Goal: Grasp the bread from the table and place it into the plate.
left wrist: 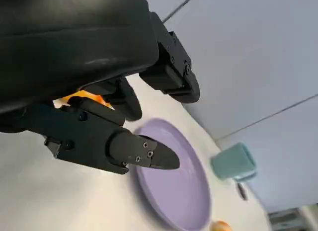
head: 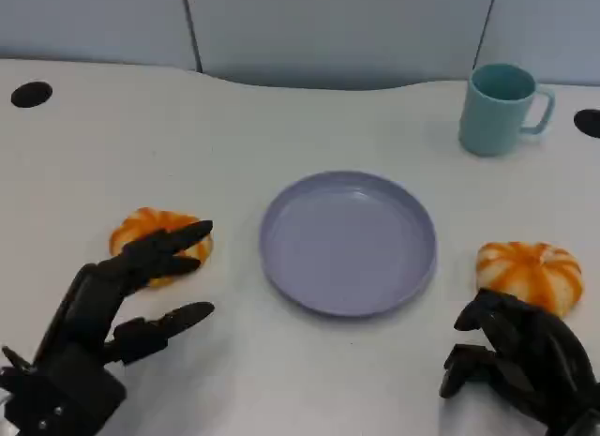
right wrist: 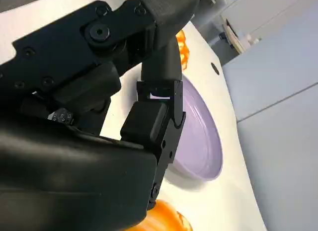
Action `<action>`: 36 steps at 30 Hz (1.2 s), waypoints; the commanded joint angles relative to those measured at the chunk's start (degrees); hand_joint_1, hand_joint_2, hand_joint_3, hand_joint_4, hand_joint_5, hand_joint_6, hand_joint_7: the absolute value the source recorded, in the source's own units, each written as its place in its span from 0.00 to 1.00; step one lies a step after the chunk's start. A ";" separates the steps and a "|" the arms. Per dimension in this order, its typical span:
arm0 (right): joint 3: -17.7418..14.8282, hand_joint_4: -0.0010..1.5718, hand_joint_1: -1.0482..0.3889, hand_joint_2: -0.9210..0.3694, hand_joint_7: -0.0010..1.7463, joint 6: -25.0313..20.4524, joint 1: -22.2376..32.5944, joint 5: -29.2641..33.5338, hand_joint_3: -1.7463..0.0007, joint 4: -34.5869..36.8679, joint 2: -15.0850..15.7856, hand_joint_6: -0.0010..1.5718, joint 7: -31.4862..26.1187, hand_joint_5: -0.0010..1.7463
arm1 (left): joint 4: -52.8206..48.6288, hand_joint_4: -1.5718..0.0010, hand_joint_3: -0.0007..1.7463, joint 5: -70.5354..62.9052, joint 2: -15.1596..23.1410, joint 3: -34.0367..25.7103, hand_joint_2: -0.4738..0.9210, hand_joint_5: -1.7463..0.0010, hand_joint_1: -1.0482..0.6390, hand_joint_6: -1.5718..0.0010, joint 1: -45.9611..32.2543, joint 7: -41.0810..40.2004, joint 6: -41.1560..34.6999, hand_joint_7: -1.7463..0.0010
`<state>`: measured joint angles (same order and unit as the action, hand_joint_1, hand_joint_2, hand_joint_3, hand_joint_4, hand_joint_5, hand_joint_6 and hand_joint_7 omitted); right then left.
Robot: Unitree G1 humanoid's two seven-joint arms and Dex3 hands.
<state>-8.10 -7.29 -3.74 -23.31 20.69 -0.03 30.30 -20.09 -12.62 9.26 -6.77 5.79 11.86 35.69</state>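
The left bread roll (head: 159, 242) looks light, soft and easily squashed, best cupped gently round its domed sides. Orange with pale stripes, it lies left of the lavender plate (head: 348, 242). The left hand (head: 112, 309) hovers spread over it, holding nothing. A second roll (head: 530, 275) lies right of the plate, beside the right hand (head: 520, 361), curled and empty.

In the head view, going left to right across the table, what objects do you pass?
Left bread → purple plate → teal mug → right bread. The left hand, open, reaches over the left bread; the right hand sits just near of the right bread, fingers curled.
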 commanded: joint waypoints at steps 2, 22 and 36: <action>-0.44 0.91 0.11 0.12 0.50 0.04 0.07 -0.36 1.00 -0.25 0.35 0.76 -0.01 0.48 | 0.97 0.84 0.01 -14.87 7.92 2.26 0.99 0.80 0.35 0.74 4.32 -10.97 1.66 1.00; -0.24 0.91 0.10 0.12 0.51 0.47 0.25 -0.20 1.00 -0.60 0.00 0.77 -0.29 0.49 | -3.08 1.00 0.01 -38.08 17.09 20.29 1.00 0.95 0.24 0.94 19.89 -6.68 -25.02 1.00; -0.36 0.92 0.10 0.13 0.52 -1.03 0.65 -0.58 1.00 -1.84 -0.33 0.77 -1.14 0.48 | -35.30 1.00 0.01 -37.15 11.33 33.17 0.99 1.00 0.23 0.96 39.62 -6.18 -29.82 0.99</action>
<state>-8.01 -7.66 -3.33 -23.33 20.04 -0.86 29.68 -50.48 -50.24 21.47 24.98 42.32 5.42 6.31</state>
